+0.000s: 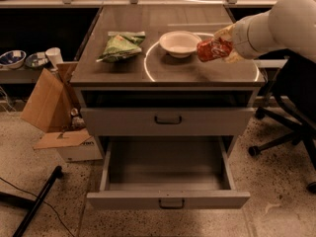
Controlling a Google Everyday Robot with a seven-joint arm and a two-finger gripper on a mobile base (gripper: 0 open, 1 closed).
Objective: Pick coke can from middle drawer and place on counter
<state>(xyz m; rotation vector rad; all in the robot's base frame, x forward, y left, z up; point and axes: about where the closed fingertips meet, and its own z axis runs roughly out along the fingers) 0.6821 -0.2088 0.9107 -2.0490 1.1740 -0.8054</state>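
Observation:
My gripper (220, 47) comes in from the right on a thick white arm and is opening at the red coke can (213, 50). The can is on its side just above the counter (197, 75), right of the white bowl (179, 42). The can lies inside the bright ring of light on the counter. The grey drawer (168, 169) below is pulled open and its floor is bare. Its dark handle sits centred on the front. The drawer above it (168, 120) is shut.
A green snack bag (121, 46) lies at the counter's left. A cardboard box (52, 110) leans against the cabinet's left side. A black office chair base (286, 132) stands at the right. A dark pole (34, 204) lies on the floor at lower left.

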